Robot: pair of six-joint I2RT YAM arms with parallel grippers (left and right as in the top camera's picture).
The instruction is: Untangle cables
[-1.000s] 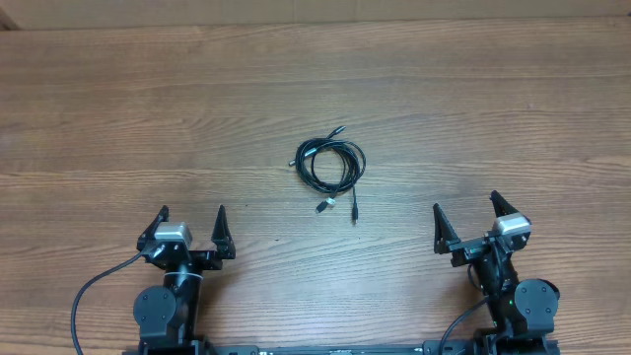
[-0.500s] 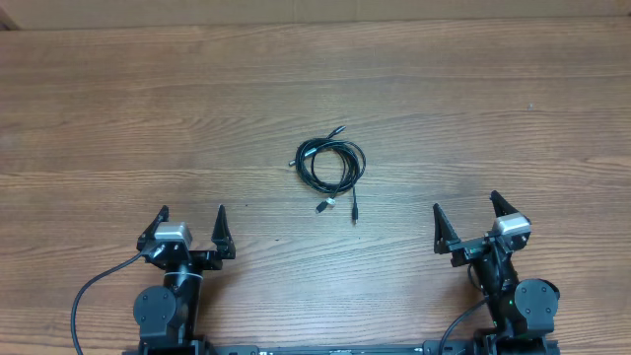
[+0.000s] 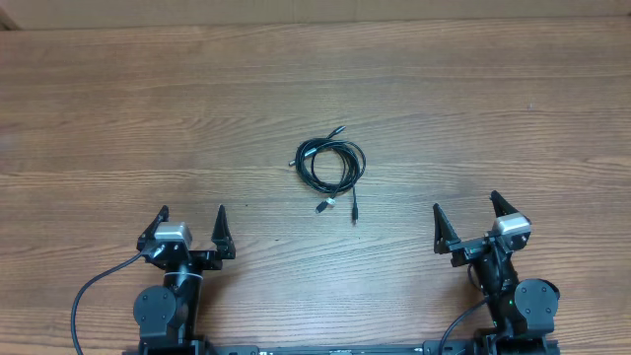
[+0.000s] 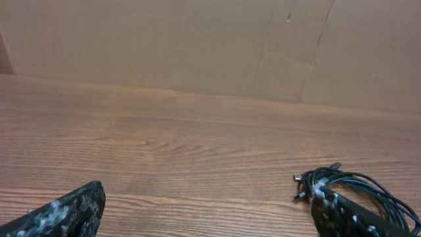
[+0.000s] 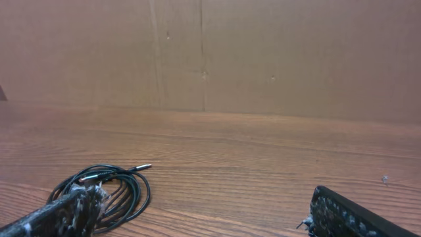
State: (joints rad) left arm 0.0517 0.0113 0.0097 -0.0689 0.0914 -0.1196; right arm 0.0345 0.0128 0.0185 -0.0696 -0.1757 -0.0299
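Note:
The cables (image 3: 330,168) lie as a small coil of thin black cords on the wooden table, near the middle, with plug ends poking out at the top right and below. The coil also shows at the lower right of the left wrist view (image 4: 355,187) and at the lower left of the right wrist view (image 5: 108,191). My left gripper (image 3: 191,227) is open and empty, near the front edge, well left of the coil. My right gripper (image 3: 465,221) is open and empty, near the front edge, well right of it.
The wooden table (image 3: 493,108) stretches wide around the coil. A brown cardboard wall (image 4: 197,39) stands along the far edge. A thick black arm cable (image 3: 89,291) loops at the front left by the left arm's base.

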